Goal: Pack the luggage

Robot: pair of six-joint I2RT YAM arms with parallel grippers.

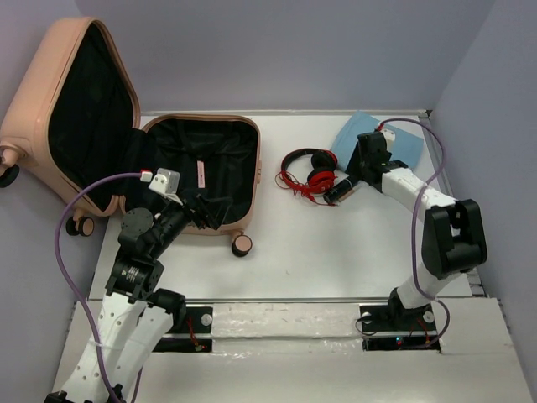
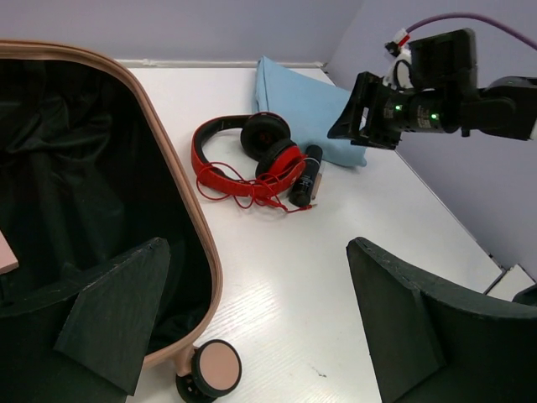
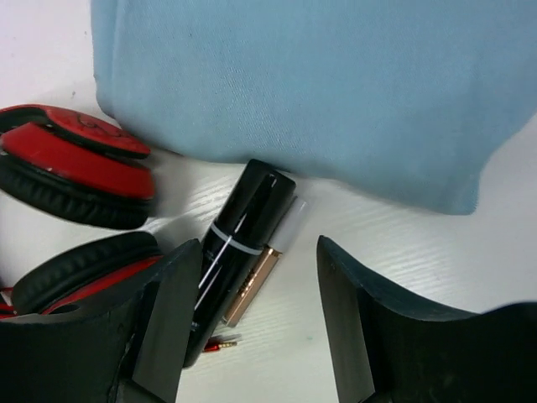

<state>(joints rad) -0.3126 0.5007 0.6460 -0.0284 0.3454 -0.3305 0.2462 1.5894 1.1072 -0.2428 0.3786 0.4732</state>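
Note:
The peach-pink luggage (image 1: 50, 101) lies open at the left, its black lining (image 1: 205, 164) showing; its rim (image 2: 180, 189) and a wheel (image 2: 216, 368) show in the left wrist view. Red headphones (image 1: 310, 172) lie mid-table with a black tube (image 1: 340, 190) and a thin gold-and-clear tube (image 3: 267, 262) beside them, next to a folded blue cloth (image 1: 382, 143). My right gripper (image 3: 256, 327) is open, low over the black tube (image 3: 239, 235), which lies on the table. My left gripper (image 2: 252, 327) is open and empty above the luggage's near right corner.
Purple walls close in the table on the back and right. A red cable (image 2: 252, 191) from the headphones trails on the white table (image 1: 336, 260). The right arm (image 2: 428, 84) shows in the left wrist view over the blue cloth (image 2: 306, 105).

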